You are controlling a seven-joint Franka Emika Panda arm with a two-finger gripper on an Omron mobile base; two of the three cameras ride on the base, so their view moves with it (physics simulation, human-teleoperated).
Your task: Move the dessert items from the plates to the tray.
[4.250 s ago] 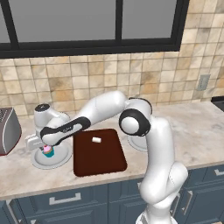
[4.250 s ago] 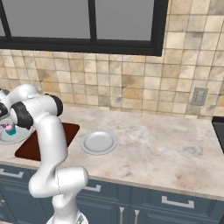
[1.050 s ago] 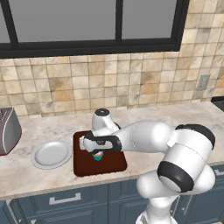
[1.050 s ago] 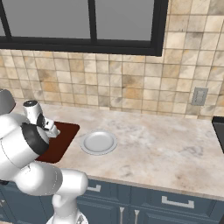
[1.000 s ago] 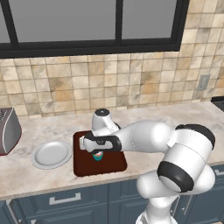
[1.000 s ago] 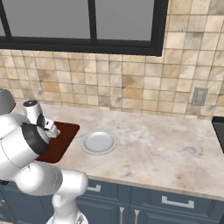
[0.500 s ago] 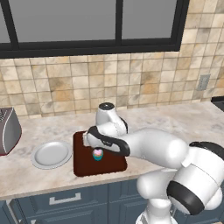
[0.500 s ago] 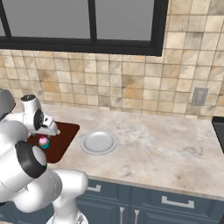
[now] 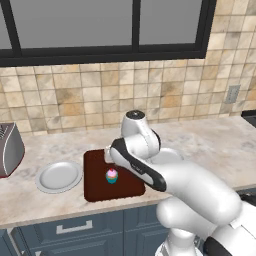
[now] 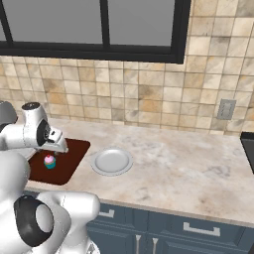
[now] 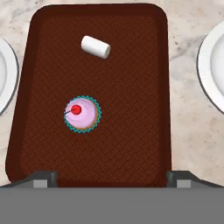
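Looking straight down from the hand view, the brown tray (image 11: 131, 57) takes up most of the frame, and the cupcake (image 11: 82, 114) sits on it left of centre, pink frosting and red cherry up, teal wrapper showing all round, standing free with nothing touching it. Up near the tray's top edge lies the white block (image 11: 95, 47), tilted a little, well apart from the cupcake. The tool (image 11: 112, 177) has its two dark tips at the bottom corners of the frame, spread wide, gripping nothing, with the cupcake above and between them. One grey plate (image 11: 212, 70) curves in at the right edge, and a second plate (image 11: 8, 72) peeks in at the left edge, both bare on the parts that show, both resting on the marble counter (image 11: 183, 26). In the left base view, centre frame, the cupcake stands in the middle of the tray, the white arm (image 9: 150, 165) reaching over the tray's far side, one plate to the tray's left, and a toaster (image 9: 9, 149) at the far left edge. In the right base view, lower left, the cupcake sits on the tray just below the wrist, a plate to the tray's right.
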